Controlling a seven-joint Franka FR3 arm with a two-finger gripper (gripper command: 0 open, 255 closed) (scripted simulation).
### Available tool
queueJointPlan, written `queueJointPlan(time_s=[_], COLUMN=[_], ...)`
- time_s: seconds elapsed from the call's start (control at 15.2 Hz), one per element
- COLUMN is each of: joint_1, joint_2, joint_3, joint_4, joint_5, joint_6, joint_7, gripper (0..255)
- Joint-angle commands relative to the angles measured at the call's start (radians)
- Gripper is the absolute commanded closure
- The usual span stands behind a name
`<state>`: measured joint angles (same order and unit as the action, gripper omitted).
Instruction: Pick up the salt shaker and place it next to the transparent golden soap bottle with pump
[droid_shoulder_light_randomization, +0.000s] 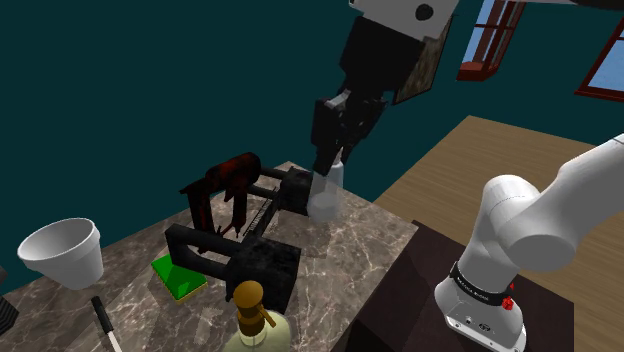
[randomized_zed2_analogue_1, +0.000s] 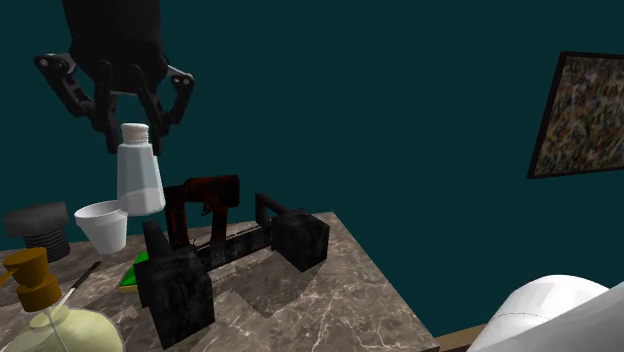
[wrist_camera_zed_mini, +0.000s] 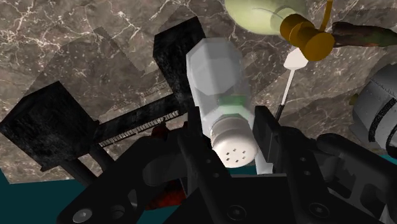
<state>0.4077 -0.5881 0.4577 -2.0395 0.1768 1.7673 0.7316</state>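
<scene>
White cup (droid_shoulder_light_randomization: 62, 250), black rack (droid_shoulder_light_randomization: 262, 268), perhaps green sponge (droid_shoulder_light_randomization: 178, 277)

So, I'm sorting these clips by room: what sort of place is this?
Probably a kitchen in a house. A marble-patterned counter carries a pump soap bottle and a white cup, a salt shaker is above it, and a red-framed window shows behind.

salt shaker (droid_shoulder_light_randomization: 325, 192) in claw (droid_shoulder_light_randomization: 336, 160) above counter (droid_shoulder_light_randomization: 375, 240), soap bottle (droid_shoulder_light_randomization: 256, 326) just beside rack (droid_shoulder_light_randomization: 250, 262)
</scene>
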Motion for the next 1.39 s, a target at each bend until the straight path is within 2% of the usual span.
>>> queueJointPlan(time_s=[0.0, 1.32], joint_1=[0.007, 0.036], joint_2=[-0.011, -0.055], joint_3=[0.013, 0.054], joint_4=[-0.009, -0.306], joint_5=[0.007, 0.05], joint_6=[0.0, 0.255], joint_7=[0.017, 0.014], gripper=[255, 255])
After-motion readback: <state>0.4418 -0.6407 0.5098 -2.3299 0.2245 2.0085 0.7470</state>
